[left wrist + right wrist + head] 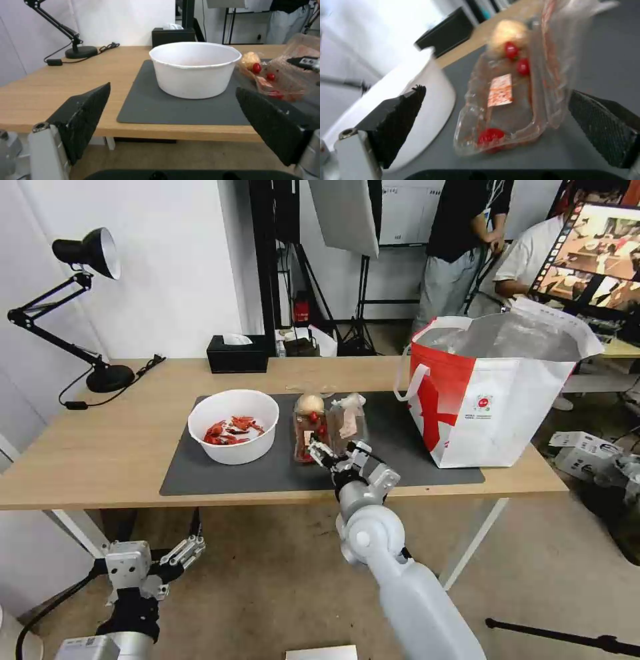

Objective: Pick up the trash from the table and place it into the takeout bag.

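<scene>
Holding red shells, white bowl (233,427) sits at 9 o'clock of clear tray (328,428); right gripper (339,452) spread at tray's near edge; left gripper (175,557) spread, below table (80,460) edge.

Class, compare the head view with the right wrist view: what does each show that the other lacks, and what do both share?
Head view alone: the takeout bag on the table, the desk lamp, the left gripper open below the table edge.
Right wrist view alone: the red print on the label inside the clear plastic tray.
Both: that tray, the white bowl, the black tissue box, the open right gripper.
</scene>
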You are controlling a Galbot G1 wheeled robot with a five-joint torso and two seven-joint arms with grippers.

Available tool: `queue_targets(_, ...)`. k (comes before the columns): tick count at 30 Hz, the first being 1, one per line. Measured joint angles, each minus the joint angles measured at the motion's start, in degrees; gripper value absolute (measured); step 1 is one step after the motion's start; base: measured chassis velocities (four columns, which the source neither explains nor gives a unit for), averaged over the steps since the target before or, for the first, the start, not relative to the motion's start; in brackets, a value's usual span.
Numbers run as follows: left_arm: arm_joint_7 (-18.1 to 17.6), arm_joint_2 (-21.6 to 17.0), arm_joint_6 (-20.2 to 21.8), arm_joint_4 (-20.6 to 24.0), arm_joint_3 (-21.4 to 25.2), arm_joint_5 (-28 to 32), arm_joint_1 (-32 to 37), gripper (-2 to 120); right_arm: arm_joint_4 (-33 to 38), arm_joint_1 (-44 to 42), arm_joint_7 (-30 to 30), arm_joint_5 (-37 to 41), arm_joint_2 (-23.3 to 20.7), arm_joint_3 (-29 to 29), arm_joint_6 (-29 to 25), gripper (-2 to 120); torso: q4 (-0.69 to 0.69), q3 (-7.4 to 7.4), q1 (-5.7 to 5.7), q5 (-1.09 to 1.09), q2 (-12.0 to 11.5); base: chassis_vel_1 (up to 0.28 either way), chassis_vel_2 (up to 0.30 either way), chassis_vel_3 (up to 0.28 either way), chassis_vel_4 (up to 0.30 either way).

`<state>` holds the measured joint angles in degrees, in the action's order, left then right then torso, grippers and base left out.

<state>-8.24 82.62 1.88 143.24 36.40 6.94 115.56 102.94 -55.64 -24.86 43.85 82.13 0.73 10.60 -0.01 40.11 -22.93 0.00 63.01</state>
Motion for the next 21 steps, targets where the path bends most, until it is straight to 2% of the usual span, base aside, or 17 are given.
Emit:
queue_targets(5, 0.00, 0.34, 0.00, 0.00, -0.32, -0.21, 0.16, 100, -0.29, 0.47, 5.14, -5.36, -2.14, 2.30, 1.04, 100, 0.00, 0.00, 0.00, 0.00, 0.00, 0.000, 0.000, 0.000, 0.000)
queue_targets(8, 0.00, 0.81, -0.04, 0.00, -0.53, -0.50, 0.31, 100, 0.00, 1.17, 9.48, -9.14, -5.28, 4.40, 1.88, 100, 0.01, -0.01, 0.01, 0.01, 0.01, 0.000, 0.000, 0.000, 0.000)
queue_targets(13, 0.00, 0.94, -0.11, 0.00, -0.61, -0.55, 0.32, 100, 2.30, 0.99, 10.03, -9.42, -8.11, 4.64, 2.02, 100, 0.01, -0.01, 0.01, 0.01, 0.01, 0.000, 0.000, 0.000, 0.000)
queue_targets(17, -0.11, 0.34, 1.36, 0.00, -1.92, 1.39, -0.11, 100, 7.91, -1.27, 9.90, -5.89, -13.09, 1.49, 2.33, 100, 0.01, -0.01, 0.02, 0.01, 0.01, 0.000, 0.000, 0.000, 0.000)
queue_targets(18, -0.11, 0.34, 1.36, 0.00, -1.92, 1.39, -0.11, 100, 7.91, -1.27, 9.90, -5.89, -13.09, 1.49, 2.33, 100, 0.01, -0.01, 0.02, 0.01, 0.01, 0.000, 0.000, 0.000, 0.000)
queue_targets(21, -0.43, -1.44, 4.44, 0.00, -3.14, 5.58, -1.73, 100, 11.91, -3.72, 10.46, -4.25, -16.76, -2.67, 2.96, 100, -0.01, -0.01, 0.02, 0.01, 0.01, 0.000, 0.000, 0.000, 0.000)
